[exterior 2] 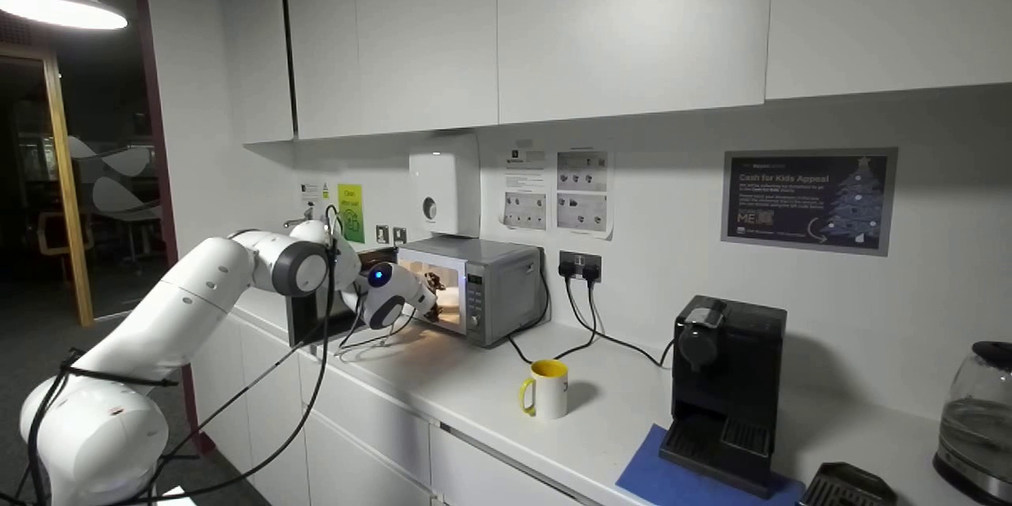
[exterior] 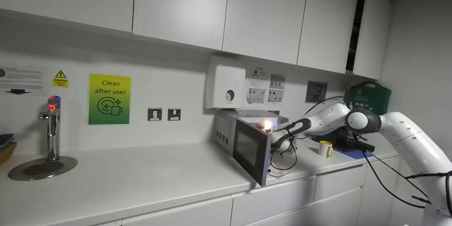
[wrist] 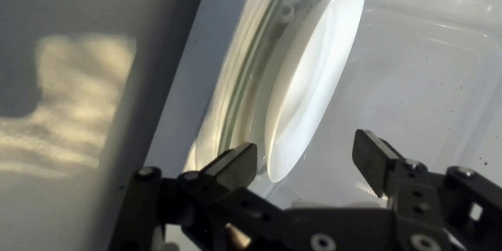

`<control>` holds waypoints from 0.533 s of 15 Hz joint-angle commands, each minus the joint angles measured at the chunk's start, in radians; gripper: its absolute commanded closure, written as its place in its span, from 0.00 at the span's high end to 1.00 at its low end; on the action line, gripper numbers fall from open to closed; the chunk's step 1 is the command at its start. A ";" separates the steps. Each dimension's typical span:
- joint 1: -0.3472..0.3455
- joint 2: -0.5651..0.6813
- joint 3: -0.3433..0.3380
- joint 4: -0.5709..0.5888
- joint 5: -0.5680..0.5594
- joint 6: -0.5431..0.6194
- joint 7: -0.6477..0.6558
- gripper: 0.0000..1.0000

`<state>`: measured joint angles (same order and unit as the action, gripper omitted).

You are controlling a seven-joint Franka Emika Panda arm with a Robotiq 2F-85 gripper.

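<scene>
Fingers [wrist: 241, 168] apart at microwave [exterior 2: 510, 296] (kitchen counter [exterior: 141, 173])

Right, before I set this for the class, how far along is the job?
Done: the door of the microwave stands open. In hand: the gripper reaches in, jaws open, the edge of the dish showing between them. Left, likely: closing on the dish and taking it out; it sits inside, ungripped.

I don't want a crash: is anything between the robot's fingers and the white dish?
Nothing visible stands between the open fingers and the white dish: its near edge shows between them in the wrist view. The microwave door stands open too.
</scene>
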<state>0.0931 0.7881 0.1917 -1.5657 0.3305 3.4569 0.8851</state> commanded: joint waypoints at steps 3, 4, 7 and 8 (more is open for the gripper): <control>-0.019 0.025 0.019 0.051 0.026 -0.001 -0.045 0.31; -0.020 0.029 0.021 0.053 0.025 -0.001 -0.045 0.23; -0.018 0.023 0.022 0.046 0.027 -0.001 -0.045 0.00; -0.018 0.020 0.023 0.044 0.029 -0.001 -0.043 0.00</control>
<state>0.0880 0.8046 0.1918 -1.5479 0.3306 3.4567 0.8849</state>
